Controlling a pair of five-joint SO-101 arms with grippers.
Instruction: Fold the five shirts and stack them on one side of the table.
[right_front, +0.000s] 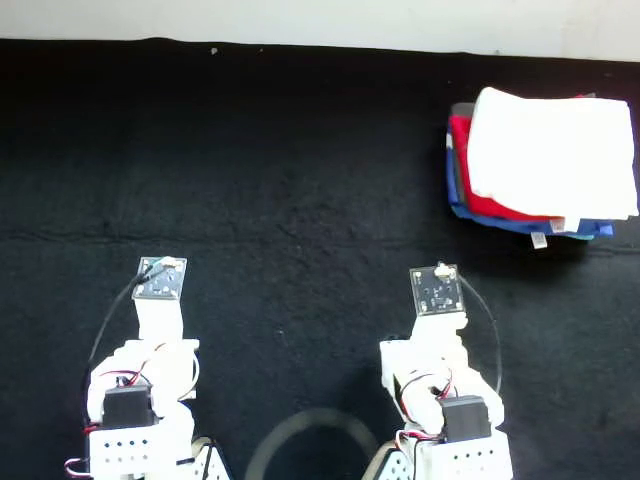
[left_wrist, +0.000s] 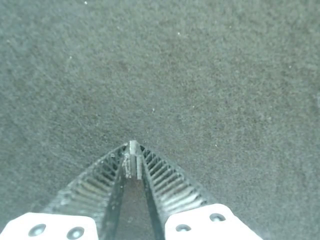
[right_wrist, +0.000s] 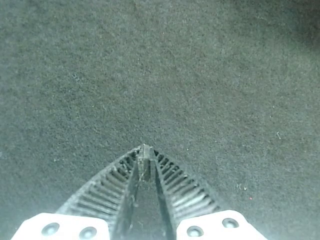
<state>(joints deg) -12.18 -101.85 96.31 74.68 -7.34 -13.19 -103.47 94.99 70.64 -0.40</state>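
A stack of folded shirts (right_front: 545, 165) lies at the far right of the black table, a white shirt (right_front: 555, 150) on top, red (right_front: 470, 185) and blue (right_front: 520, 225) layers showing beneath. Both arms are drawn back at the near edge, well away from the stack. My left gripper (left_wrist: 132, 150) is shut with nothing in it, its tips just above bare black cloth. My right gripper (right_wrist: 145, 151) is likewise shut and empty over the cloth. In the high view the left arm (right_front: 150, 350) stands at the near left and the right arm (right_front: 440, 360) at the near middle-right.
Black cloth (right_front: 280, 180) covers the whole table. A white wall strip (right_front: 320, 20) runs along the far edge. A dark cable loop (right_front: 300, 440) lies between the two arm bases.
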